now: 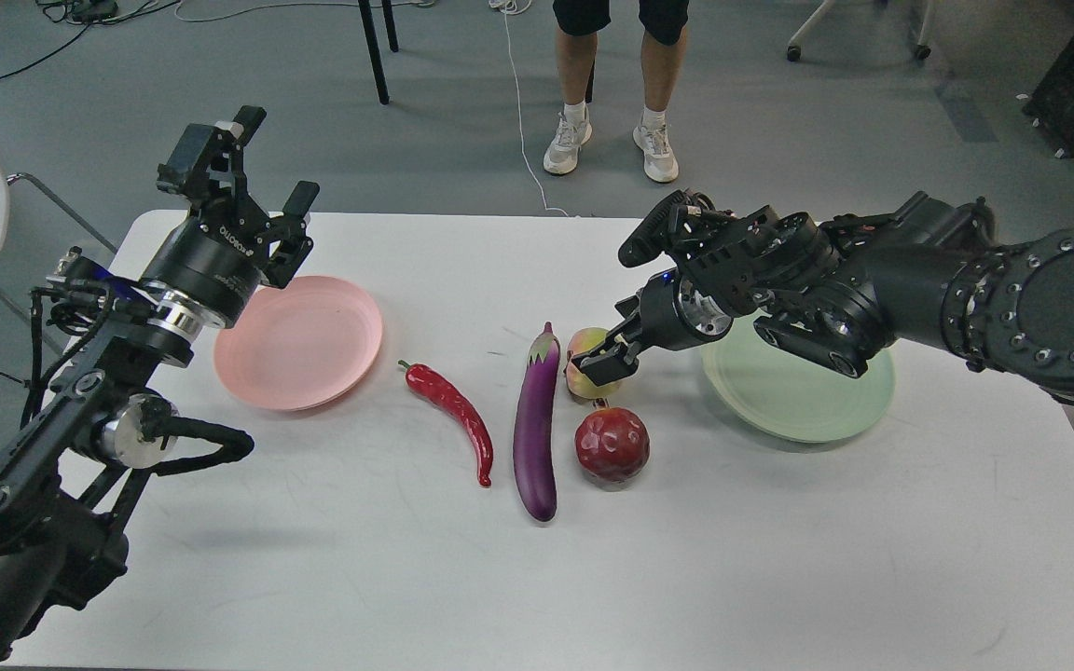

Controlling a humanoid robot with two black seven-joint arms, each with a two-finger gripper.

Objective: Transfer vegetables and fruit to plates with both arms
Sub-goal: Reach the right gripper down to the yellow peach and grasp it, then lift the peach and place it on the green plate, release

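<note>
White tabletop (779, 559), wide and mostly bare along the near half. Produce sits in a loose row at centre: red chili pepper (451, 410) lying diagonally, then the purple eggplant (537, 424) lengthwise with its calyx end toward the far edge, then the peach (584, 359) and, nearer, the pomegranate (612, 445), just beside the eggplant's right flank. Pink plate (309, 349) lies left of the chili, well inside the tabletop's left edge. Green plate (807, 405) lies right of the fruit, partly covered by the right arm.

Left claw (262, 191) held high above the pink plate's far-left rim, fingers spread, holding nothing. Right claw (604, 359) low at the peach's right side, touching or nearly so; whether its fingers grip cannot be told.

Open room between chili and pink plate. A person's legs (612, 93) stand beyond the far edge.
</note>
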